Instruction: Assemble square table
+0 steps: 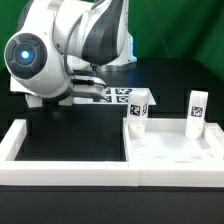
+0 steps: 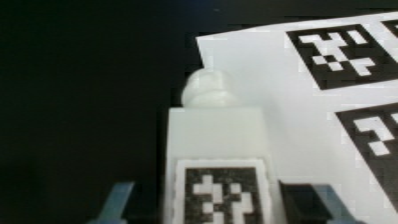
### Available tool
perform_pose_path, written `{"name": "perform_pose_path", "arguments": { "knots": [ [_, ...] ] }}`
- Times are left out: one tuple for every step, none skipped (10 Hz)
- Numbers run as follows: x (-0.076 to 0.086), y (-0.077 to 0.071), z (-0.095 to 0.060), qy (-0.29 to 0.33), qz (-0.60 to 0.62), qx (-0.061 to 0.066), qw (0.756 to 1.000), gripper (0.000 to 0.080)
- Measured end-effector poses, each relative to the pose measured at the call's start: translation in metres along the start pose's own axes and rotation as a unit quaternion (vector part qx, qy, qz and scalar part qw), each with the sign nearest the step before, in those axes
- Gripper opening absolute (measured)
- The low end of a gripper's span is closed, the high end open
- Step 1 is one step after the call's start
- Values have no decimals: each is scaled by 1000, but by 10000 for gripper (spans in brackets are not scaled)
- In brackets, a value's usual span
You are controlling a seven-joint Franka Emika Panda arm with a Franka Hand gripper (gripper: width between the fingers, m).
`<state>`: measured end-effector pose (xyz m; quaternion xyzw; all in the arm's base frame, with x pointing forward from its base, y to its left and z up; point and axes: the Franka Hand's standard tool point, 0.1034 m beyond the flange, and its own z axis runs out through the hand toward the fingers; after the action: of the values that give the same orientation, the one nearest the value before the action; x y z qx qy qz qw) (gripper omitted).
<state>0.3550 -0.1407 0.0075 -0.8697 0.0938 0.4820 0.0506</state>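
Note:
In the wrist view a white leg block (image 2: 217, 150) with a black-white tag lies on the black table between my fingers. My gripper (image 2: 217, 205) is open and straddles it, with a small gap on each side of the block. In the exterior view the gripper (image 1: 92, 95) is low over the table behind the arm, and this leg is mostly hidden there, with an end showing just below the arm. The square tabletop (image 1: 170, 155) lies at the exterior view's right inside the border wall. Two legs (image 1: 137, 110) (image 1: 195, 112) stand upright on its far corners.
The marker board (image 2: 329, 70) lies just beside the leg's rounded end and also shows in the exterior view (image 1: 118, 95). The long white U-shaped border wall (image 1: 60, 168) runs along the front and sides. The arm's body fills the exterior view's upper left.

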Motion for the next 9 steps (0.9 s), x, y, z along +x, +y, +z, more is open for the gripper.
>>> {"name": "perform_pose_path", "arguments": {
  "knots": [
    [0, 0, 0, 0, 0, 0, 1000, 284],
    [0, 0, 0, 0, 0, 0, 1000, 284],
    [0, 0, 0, 0, 0, 0, 1000, 284],
    [0, 0, 0, 0, 0, 0, 1000, 284],
    [0, 0, 0, 0, 0, 0, 1000, 284],
    [-4, -1, -5, -6, -8, 1, 1000, 284],
    [-16, -7, -33, -13, -28, 5, 1000, 284],
    [-26, -14, -64, -4, -44, 6, 999, 285],
    [-43, -21, -84, -14, -46, 14, 999, 285]
  ]
}}
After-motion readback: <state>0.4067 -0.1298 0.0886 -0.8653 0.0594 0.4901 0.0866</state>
